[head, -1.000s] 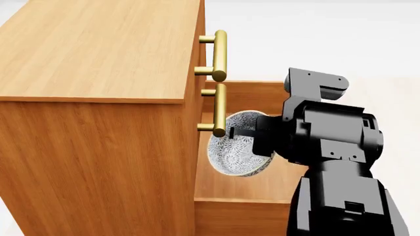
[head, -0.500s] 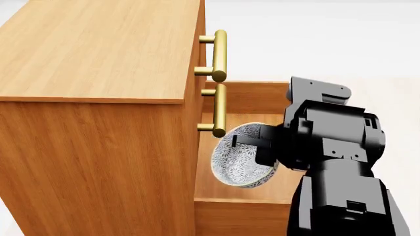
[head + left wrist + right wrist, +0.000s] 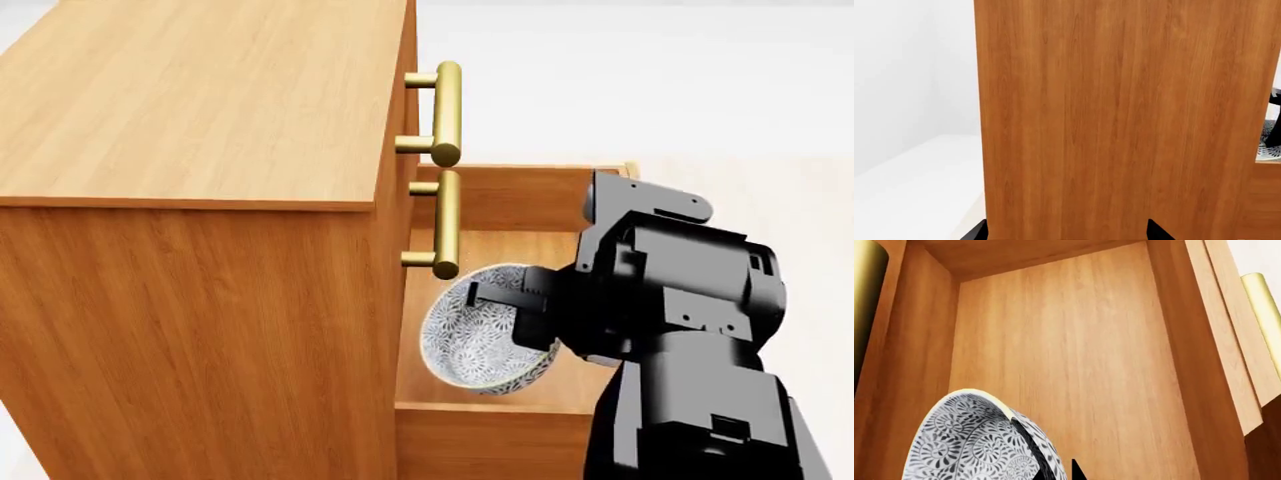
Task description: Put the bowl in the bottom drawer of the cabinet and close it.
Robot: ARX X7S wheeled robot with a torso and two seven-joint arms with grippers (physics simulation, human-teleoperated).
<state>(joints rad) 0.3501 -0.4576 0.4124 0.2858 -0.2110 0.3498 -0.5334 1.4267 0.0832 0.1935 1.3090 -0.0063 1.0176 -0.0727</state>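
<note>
Lower now than a second ago: bowl (image 3: 483, 330) has dropped from level with the middle brass handle (image 3: 445, 224) to just above the floor of the bottom drawer (image 3: 501, 200), and sits tilted, mouth facing left toward the cabinet (image 3: 200, 250). Right gripper (image 3: 501, 296) pinches its rim, one finger inside, one outside, jaws narrow on the wall; likely why the bowl hangs on edge rather than flat. Right wrist view shows bare drawer floor under the bowl, so room to set it down. Drawer pulled fully out to the right, open for loading. Left gripper (image 3: 1066, 232) faces the cabinet's side panel, tips set wide apart, holding nothing; probably parked clear of the work.
</note>
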